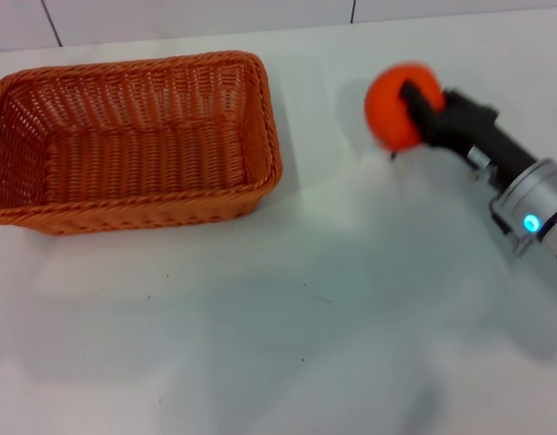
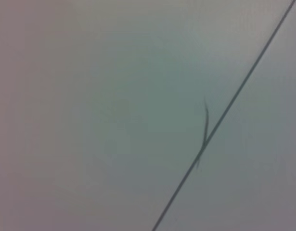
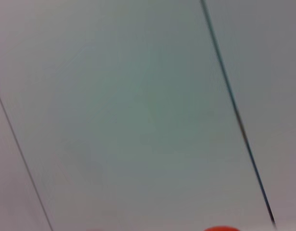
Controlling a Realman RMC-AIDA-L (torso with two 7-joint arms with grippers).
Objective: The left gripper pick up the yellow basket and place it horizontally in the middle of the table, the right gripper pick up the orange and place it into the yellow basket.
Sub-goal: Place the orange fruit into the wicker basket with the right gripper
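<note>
The yellow basket (image 1: 129,140), a large orange-brown wicker rectangle, lies horizontally on the white table (image 1: 287,308) at the left. It looks empty. My right gripper (image 1: 412,113) reaches in from the right and is shut on the orange (image 1: 391,104), holding it slightly above the table, to the right of the basket. A sliver of the orange shows at the edge of the right wrist view (image 3: 222,228). My left gripper is out of view.
A pale wall with dark seams (image 1: 353,11) runs behind the table. The wrist views show pale panels with thin dark seams (image 2: 225,113).
</note>
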